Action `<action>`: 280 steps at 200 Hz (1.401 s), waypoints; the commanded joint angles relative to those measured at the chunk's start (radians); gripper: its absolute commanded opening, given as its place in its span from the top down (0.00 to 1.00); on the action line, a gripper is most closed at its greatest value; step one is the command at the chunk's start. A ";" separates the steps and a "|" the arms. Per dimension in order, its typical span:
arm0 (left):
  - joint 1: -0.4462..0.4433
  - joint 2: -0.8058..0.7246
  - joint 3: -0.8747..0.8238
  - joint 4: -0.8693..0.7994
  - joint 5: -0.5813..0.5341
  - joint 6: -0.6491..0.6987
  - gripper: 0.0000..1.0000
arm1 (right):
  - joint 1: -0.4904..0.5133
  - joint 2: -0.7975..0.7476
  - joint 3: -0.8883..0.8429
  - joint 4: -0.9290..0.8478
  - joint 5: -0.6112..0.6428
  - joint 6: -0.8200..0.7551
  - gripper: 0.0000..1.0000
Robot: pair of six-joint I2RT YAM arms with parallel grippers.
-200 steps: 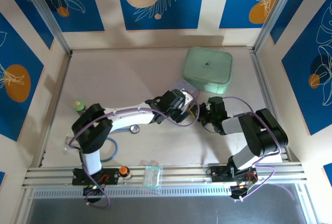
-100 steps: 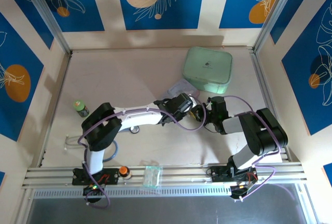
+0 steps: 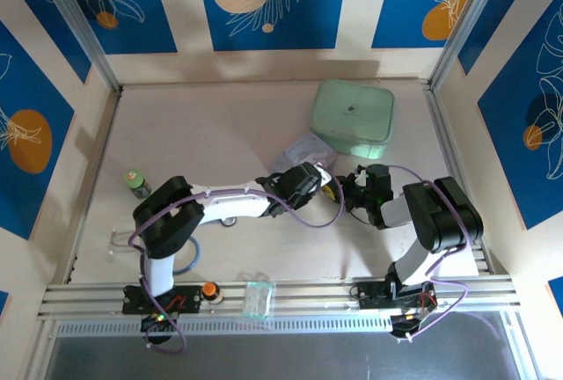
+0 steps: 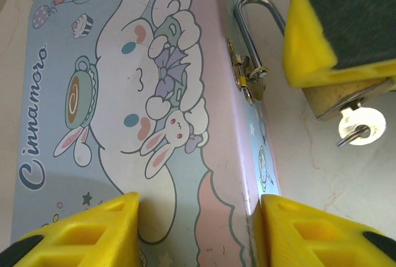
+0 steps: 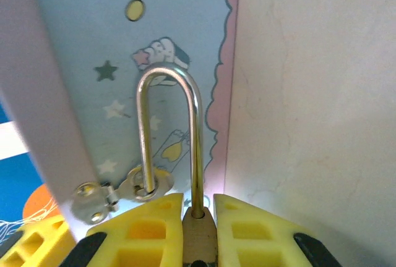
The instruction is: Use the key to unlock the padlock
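Where the right pincer (image 5: 198,227) sits: clenched on the brass body of the padlock (image 5: 197,156).
Padlock: its silver loop is threaded through the hasp (image 5: 139,190) on the side wall of the tin (image 4: 124,94).
Key (image 4: 360,122): stuck in the padlock's base, head and ring hanging free.
Left pincer (image 4: 198,217): about half open, straddling the tin's pink edge.
Room: bare counter (image 5: 309,94) runs beside the tin; a green case (image 3: 352,119) stands near behind it.
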 commanded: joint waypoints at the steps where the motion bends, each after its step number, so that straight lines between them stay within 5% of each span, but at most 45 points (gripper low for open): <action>1: 0.075 0.017 -0.087 -0.225 -0.014 -0.003 0.54 | -0.054 -0.047 0.044 -0.314 0.033 -0.140 1.00; 16: 0.075 -0.005 -0.097 -0.210 0.012 -0.006 0.53 | -0.023 -0.042 0.132 -0.496 -0.003 -0.270 1.00; 61: 0.074 -0.020 -0.088 -0.216 0.013 -0.029 0.52 | -0.003 -0.063 0.099 -0.565 0.020 -0.315 1.00; 95: 0.072 -0.025 -0.091 -0.218 0.033 -0.037 0.52 | -0.082 -0.031 -0.004 -0.356 -0.026 -0.169 1.00; 199: 0.019 -0.010 -0.096 -0.223 0.070 0.013 0.53 | 0.106 0.036 -0.110 0.127 0.325 0.278 1.00; 248: 0.016 -0.006 -0.102 -0.252 0.042 0.029 0.55 | 0.045 -0.140 -0.113 -0.028 0.347 0.230 1.00; 280: 0.018 -0.003 -0.104 -0.242 0.027 0.018 0.56 | 0.043 -0.256 -0.021 -0.312 0.373 0.093 1.00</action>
